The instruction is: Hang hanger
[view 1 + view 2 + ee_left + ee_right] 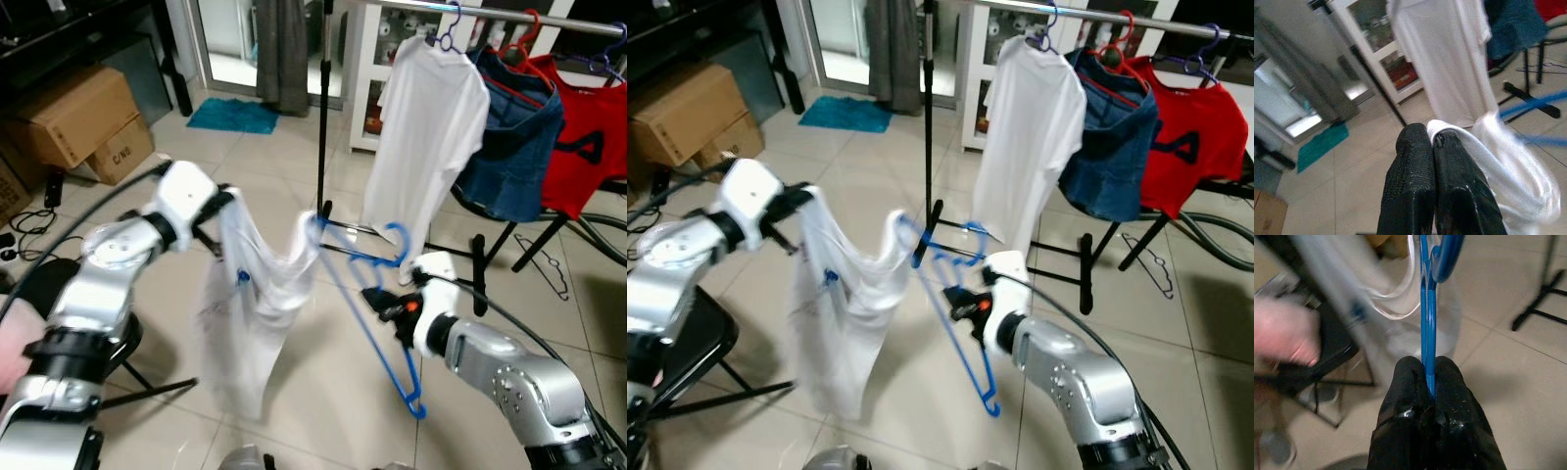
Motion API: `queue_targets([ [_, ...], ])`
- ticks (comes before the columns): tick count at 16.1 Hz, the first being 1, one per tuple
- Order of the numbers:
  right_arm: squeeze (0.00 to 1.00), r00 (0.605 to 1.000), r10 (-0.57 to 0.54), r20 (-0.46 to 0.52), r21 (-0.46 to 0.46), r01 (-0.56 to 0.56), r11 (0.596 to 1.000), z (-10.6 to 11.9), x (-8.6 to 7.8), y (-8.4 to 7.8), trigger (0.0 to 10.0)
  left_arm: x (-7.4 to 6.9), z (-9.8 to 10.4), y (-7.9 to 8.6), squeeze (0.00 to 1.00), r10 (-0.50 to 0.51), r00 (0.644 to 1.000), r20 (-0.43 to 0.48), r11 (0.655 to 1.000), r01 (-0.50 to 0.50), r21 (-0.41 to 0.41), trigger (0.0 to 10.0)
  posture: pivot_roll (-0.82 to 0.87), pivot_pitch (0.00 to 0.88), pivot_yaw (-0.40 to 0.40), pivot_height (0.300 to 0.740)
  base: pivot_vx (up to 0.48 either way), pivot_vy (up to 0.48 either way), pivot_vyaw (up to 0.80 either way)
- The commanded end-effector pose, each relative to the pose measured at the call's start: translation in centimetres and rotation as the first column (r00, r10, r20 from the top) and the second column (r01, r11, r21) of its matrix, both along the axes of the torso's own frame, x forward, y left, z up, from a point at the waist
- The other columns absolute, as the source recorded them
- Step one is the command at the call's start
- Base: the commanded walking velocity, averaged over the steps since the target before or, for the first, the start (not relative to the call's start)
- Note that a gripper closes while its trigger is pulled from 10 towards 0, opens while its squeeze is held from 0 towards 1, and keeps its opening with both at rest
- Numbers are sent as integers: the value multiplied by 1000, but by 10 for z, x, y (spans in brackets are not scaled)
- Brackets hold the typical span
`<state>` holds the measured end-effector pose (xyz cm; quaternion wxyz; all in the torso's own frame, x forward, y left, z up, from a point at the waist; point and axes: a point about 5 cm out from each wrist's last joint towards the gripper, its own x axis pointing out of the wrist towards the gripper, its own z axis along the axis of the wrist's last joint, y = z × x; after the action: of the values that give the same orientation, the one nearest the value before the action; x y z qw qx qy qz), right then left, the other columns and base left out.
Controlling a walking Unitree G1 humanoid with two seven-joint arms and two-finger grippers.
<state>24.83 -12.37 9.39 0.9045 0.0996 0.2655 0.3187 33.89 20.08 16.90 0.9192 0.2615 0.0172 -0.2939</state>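
The left pincer (pixel 1432 142) is clenched on the limp white cloth shirt (pixel 250 313), the right pincer (pixel 1429 382) grips the blue plastic hanger (pixel 377 323), only partly threaded in; the metal rail (pixel 490 10) awaits.

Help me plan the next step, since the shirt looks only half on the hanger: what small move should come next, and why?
Probably ease the blue hanger, clamped in the right gripper, further into the white shirt. Only one hanger end sits in the collar, while the left gripper pinches the shirt's other edge and the cloth sags between them.
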Motion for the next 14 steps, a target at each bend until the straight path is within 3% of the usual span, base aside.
queue_targets([
  [1,0,995,103,11,-21,-103,994,2,-8,5,10000,2,5,-5,0,-52,999,14,998,52,23,0,36,0,13,740,0,0,0],
  [2,0,979,202,23,-47,-201,978,1,-15,9,10000,3,3,-8,0,-90,996,-7,995,90,36,0,37,0,13,740,0,0,0],
  [5,0,945,326,9,-156,-320,934,-4,-19,9,10000,4,0,-12,0,-195,979,-65,975,201,97,0,40,0,19,740,0,0,0],
  [10,0,923,365,-120,-335,-383,861,-29,-26,5,10000,13,14,-24,0,-207,978,-37,974,210,88,0,43,9,31,740,0,0,0],
  [12,0,932,327,-160,-411,-364,836,-39,-29,-4,10000,13,17,-23,0,-200,979,-38,975,203,87,0,42,14,36,740,0,0,0],
  [14,0,951,263,-161,-446,-308,840,-45,-29,-14,10000,14,16,-18,0,-158,986,-47,981,162,102,0,46,18,36,740,0,0,0],
])
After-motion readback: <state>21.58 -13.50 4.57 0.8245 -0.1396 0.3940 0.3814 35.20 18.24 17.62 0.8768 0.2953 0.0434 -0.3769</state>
